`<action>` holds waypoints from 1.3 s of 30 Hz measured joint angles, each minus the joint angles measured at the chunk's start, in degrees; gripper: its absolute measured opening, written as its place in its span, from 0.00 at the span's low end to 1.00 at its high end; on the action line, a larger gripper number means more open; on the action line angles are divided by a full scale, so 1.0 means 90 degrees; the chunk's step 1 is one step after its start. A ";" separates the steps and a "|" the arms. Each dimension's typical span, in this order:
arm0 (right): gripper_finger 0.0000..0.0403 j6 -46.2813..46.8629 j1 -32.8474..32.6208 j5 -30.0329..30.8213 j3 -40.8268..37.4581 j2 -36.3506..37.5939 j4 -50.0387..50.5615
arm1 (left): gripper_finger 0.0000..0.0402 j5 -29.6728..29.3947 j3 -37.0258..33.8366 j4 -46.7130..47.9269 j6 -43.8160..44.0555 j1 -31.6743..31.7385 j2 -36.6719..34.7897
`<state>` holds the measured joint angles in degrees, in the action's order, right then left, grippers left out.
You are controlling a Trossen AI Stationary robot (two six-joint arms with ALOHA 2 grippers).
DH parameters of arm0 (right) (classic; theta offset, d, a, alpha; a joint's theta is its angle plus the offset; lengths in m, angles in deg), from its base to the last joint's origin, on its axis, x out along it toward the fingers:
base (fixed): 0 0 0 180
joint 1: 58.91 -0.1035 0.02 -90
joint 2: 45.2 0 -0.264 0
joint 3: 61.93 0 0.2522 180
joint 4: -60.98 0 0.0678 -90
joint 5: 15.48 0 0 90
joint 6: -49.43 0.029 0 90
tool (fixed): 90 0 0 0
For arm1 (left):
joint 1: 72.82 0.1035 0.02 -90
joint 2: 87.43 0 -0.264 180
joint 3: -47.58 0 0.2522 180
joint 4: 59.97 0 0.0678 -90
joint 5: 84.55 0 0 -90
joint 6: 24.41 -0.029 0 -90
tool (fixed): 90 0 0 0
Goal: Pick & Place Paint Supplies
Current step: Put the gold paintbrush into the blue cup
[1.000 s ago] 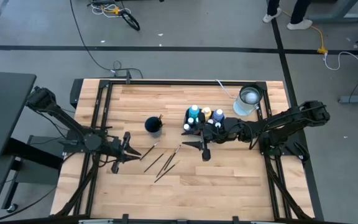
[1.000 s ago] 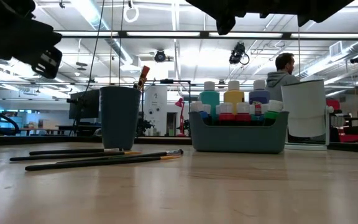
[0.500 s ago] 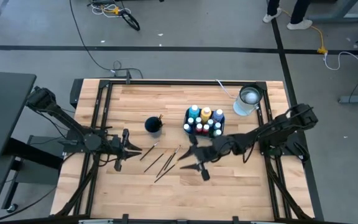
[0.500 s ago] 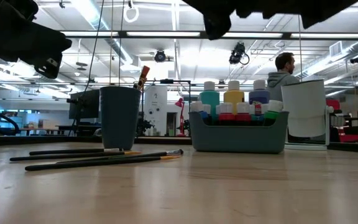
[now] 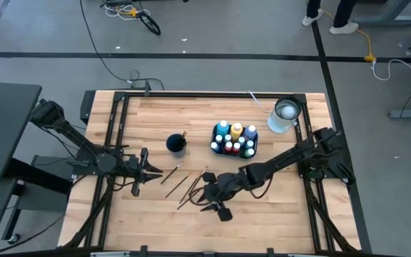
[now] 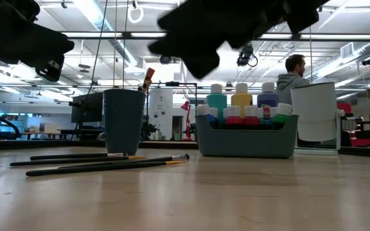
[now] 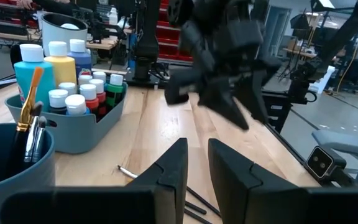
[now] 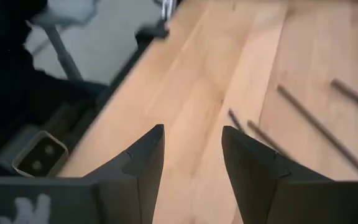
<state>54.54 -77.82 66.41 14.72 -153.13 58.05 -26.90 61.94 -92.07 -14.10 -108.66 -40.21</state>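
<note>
High view shows the main change over the last second: the right arm has swung away from the blue caddy and stretched across the counter toward the loose paintbrushes, so the right tool now hangs just beside their near ends. Its fingers are spread and empty, which the right wrist view confirms. This suggests a bottle drop-off is complete and a brush pick is the step in hand. The left arm has stayed at the counter's left side, with the left tool near the far ends of the brushes; its fingers stand narrowly parted and hold nothing. The caddy sits mid-counter, packed with white-capped paint bottles in teal, yellow, blue, red and green. A dark cup just beside it holds upright brushes. About four thin dark-handled brushes lie flat on the counter, fanned and partly overlapping, between the two tools.
</note>
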 joint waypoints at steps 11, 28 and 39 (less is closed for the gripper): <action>0.41 -0.0469 0.0300 0.0618 0.0014 -0.0344 0.0703 | 0.18 0.0000 -0.0002 0.0006 0.0049 0.0000 0.0000; 0.41 -0.0310 0.0896 0.0685 0.0041 -0.1022 0.1178 | 0.18 0.0002 -0.0002 0.0027 0.0130 0.0000 0.0002; 0.26 0.0050 0.0938 0.0610 0.0046 -0.1002 0.1615 | 0.18 0.0027 -0.0002 0.0062 0.0165 0.0000 0.0002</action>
<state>55.00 -69.38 71.90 15.13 -162.14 72.58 -26.66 61.92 -91.51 -12.62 -108.66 -40.19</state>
